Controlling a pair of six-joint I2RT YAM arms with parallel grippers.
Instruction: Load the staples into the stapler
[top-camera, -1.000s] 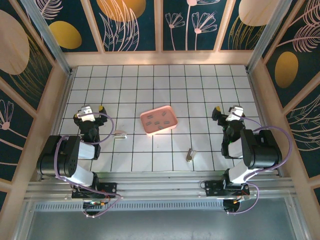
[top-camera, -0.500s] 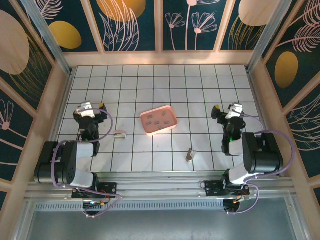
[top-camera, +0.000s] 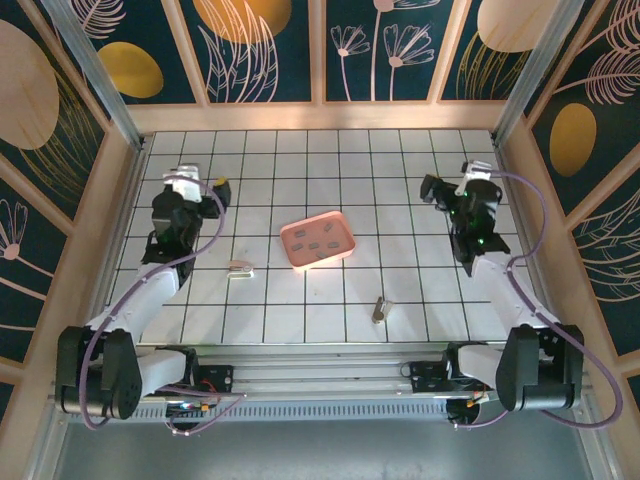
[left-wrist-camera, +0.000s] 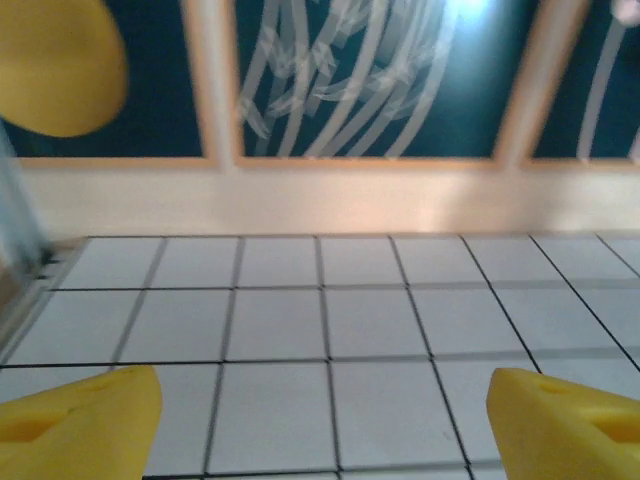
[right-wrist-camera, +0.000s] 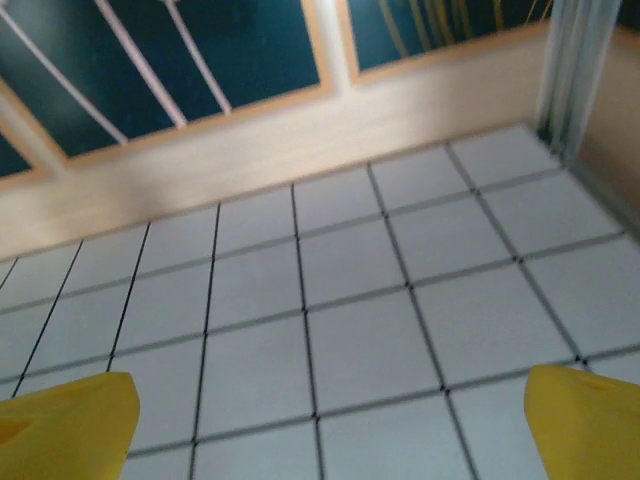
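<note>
Hemmed by wooden walls (top-camera: 320, 117) at 9, 12 and 3 o'clock, with bare tabletop (top-camera: 400, 160) tiles between. At 10 o'clock, left hand (top-camera: 200, 182), fingers spread wide, empty. At 2 o'clock, right hand (top-camera: 452, 185), likewise. Centre: pink tray (top-camera: 286, 236) holding the staples (top-camera: 318, 243). At its 5 o'clock, the stapler (top-camera: 380, 309). At its 8 o'clock, small metal piece (top-camera: 238, 267).

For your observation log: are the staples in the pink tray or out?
In: the staples, small dark strips, lie inside the pink tray.
</note>
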